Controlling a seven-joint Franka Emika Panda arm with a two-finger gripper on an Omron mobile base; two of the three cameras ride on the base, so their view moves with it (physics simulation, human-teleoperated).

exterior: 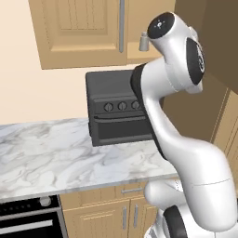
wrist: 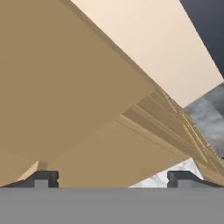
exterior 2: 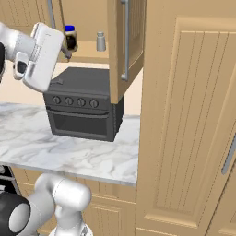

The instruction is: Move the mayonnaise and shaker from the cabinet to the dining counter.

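On the cabinet [exterior 2: 120,41] shelf, the mayonnaise [exterior 2: 70,38] sits half hidden behind the spread, empty tool [wrist: 113,178]

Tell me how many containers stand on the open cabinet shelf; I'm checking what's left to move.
2: the mayonnaise at the left, just beside the robot's hand, and the shaker to its right. The arm may hide more.

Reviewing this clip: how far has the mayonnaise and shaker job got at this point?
Done: the cabinet door stands open. In hand: the open, empty gripper is raised at shelf height near the mayonnaise. Left: both the mayonnaise and the shaker stand on the shelf, so neither has been gripped or carried to the dining counter.
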